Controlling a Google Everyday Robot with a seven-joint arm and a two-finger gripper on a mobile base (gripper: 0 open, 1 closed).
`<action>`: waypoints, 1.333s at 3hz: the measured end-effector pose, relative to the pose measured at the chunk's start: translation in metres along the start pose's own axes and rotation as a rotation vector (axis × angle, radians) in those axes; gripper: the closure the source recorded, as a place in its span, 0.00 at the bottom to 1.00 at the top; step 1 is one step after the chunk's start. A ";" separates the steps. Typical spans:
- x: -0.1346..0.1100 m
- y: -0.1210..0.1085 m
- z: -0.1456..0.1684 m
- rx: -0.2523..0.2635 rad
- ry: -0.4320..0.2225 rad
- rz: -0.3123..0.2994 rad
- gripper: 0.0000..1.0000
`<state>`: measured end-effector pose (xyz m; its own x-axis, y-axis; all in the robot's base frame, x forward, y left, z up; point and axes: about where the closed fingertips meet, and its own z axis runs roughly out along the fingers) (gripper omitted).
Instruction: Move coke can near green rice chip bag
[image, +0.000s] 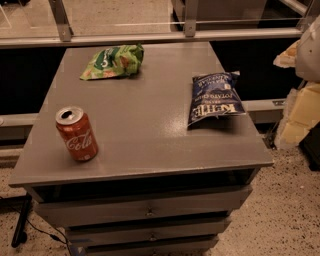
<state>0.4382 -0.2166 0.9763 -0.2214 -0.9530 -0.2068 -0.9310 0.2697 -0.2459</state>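
Nearest, the coke can (76, 134) stands upright at the front-left of the table (150, 135); the green rice chip bag (113, 61) lies well apart at the back. The tool (302, 100) is seen off the right edge, its opening not discernible. 1 mid-body grasp is advised, the can kept upright and set just beside the bag.

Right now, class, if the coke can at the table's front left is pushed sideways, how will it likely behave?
Standing upright, taller than wide, the coke can may tip if pushed high, then roll. Its smooth metal side looks slippery. The gripper appears at the view's right edge, away from it.
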 end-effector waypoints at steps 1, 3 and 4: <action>0.000 0.000 0.000 0.000 0.000 0.000 0.00; -0.031 0.022 0.052 -0.085 -0.266 0.100 0.00; -0.084 0.040 0.094 -0.142 -0.492 0.113 0.00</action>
<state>0.4471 -0.1129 0.8950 -0.1917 -0.7323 -0.6534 -0.9469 0.3130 -0.0729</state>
